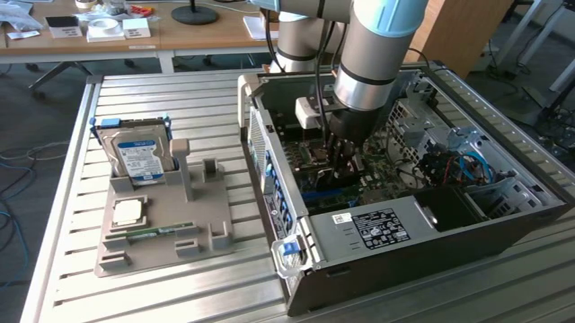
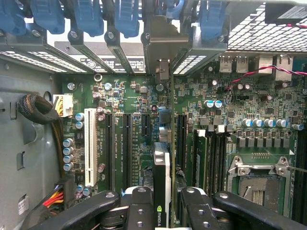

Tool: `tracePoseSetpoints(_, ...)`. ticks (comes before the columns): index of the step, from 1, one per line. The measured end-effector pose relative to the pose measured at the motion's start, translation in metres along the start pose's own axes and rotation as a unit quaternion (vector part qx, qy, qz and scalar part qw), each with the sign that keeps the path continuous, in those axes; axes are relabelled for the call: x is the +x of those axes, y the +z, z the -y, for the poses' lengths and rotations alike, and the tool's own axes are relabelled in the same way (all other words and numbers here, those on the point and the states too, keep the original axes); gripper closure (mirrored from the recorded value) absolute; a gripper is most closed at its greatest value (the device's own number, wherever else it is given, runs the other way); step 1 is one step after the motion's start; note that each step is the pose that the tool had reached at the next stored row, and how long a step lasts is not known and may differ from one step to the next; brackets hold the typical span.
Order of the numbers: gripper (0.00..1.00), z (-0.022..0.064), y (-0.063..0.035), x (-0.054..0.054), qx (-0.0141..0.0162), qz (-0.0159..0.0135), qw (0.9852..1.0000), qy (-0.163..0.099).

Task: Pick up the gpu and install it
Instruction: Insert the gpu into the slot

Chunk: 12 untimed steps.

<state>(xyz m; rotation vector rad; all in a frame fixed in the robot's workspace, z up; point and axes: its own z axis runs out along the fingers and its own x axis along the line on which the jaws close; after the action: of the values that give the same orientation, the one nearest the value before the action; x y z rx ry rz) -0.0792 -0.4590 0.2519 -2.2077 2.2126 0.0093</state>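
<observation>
Slatted metal counter (image 1: 72, 282), open PC case (image 1: 539, 222): fingers (image 2: 139, 211) clamp gpu (image 2: 162, 187) edgewise above motherboard slot (image 2: 181, 136); seating needs straight descent.

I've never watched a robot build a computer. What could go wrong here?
The gripper holds the gpu edge-on just above the green motherboard. If it sits slightly off its slot, pushing down could bend it. The card might also slip between the fingers, or knock the small upright capacitors nearby.

Ribbed metal workbench (image 1: 180, 282) up front, wooden desks (image 1: 108, 42) behind, blue cables (image 1: 13, 175) trailing on the dark floor (image 1: 27, 101).
</observation>
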Motion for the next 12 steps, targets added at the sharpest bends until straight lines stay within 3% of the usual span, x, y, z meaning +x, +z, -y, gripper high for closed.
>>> tracePoseSetpoints(12, 0.73, 0.0006, 0.0, 0.0006, -0.0009, -0.0003, 1.0, 0.002)
